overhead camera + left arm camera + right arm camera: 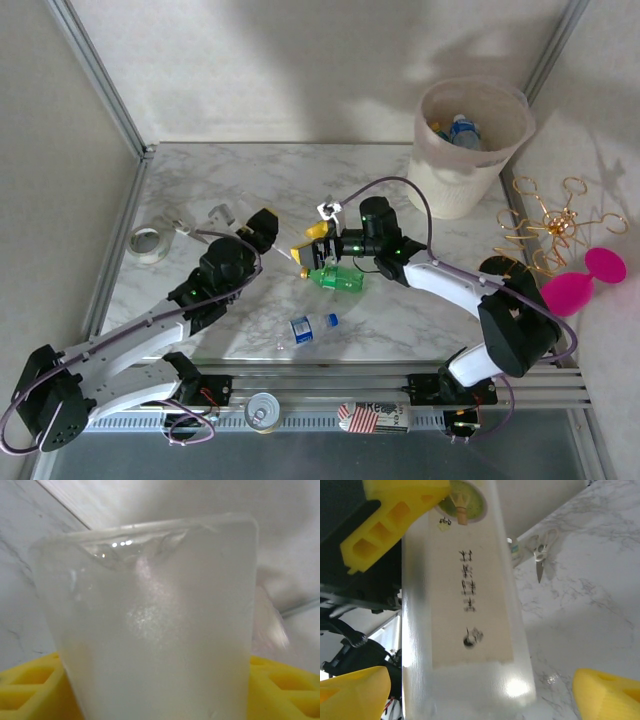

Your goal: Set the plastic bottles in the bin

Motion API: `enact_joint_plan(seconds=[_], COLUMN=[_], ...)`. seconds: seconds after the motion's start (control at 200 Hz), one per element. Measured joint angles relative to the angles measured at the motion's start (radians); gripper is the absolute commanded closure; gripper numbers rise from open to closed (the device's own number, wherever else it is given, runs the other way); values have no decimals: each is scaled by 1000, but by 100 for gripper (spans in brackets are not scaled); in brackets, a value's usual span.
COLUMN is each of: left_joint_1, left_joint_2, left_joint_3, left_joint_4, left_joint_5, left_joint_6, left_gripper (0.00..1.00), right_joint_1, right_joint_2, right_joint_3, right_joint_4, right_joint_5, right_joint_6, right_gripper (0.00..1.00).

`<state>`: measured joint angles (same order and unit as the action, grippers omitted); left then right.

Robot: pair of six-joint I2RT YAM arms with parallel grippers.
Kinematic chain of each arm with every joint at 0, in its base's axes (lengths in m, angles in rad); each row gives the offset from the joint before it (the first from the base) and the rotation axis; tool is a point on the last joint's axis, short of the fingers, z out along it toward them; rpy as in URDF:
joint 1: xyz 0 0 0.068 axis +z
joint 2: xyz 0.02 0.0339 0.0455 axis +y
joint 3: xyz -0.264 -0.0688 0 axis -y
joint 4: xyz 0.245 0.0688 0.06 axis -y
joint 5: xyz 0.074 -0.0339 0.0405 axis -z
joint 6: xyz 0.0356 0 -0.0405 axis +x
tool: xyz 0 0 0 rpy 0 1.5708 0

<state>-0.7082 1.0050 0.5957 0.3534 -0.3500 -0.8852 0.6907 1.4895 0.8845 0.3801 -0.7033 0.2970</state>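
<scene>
Left jaws clamp one end of a frosted white plastic bottle with a beige label (pixel 470 630) above the marble tabletop (pixel 580 610); right jaws stand open around it. Probably light, slick and crushable, so best gripped mid-body.

Top camera: high behind me, looking down over whole table (pixel 230 175). My left wrist camera: pressed close against frosted bottle (pixel 150 630), wall (pixel 280 530) behind. Right wrist camera: close along same bottle (label (pixel 470 580) legible), table beyond.
</scene>
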Motion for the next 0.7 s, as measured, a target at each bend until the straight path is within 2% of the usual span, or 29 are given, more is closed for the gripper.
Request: enact_joint_plan(seconds=[0.07, 0.255, 0.396, 0.461, 0.546, 0.616, 0.701], left_joint_1=[-11, -26, -26, -26, -26, -27, -30], left_joint_2=[11, 27, 28, 28, 28, 28, 16], left_joint_3=[-3, -6, -11, -12, -14, -18, -22], left_joint_4=[28, 77, 93, 96, 100, 103, 101], left_joint_5=[20, 50, 52, 52, 51, 52, 50], left_joint_6=[21, 49, 53, 55, 58, 55, 62], left_gripper=[60, 60, 56, 44, 18, 2, 1], right_joint_1=[13, 29, 26, 26, 26, 27, 27], right_joint_2=[9, 24, 27, 27, 27, 27, 27], right_joint_3=[0, 0, 0, 0, 0, 0, 0], right_joint_4=[18, 48, 58, 61, 64, 65, 60], right_joint_5=[-10, -29, -34, -34, -35, -31, -19], right_joint_6=[16, 60, 87, 89, 90, 90, 84], right_gripper=[16, 41, 54, 56, 56, 56, 55])
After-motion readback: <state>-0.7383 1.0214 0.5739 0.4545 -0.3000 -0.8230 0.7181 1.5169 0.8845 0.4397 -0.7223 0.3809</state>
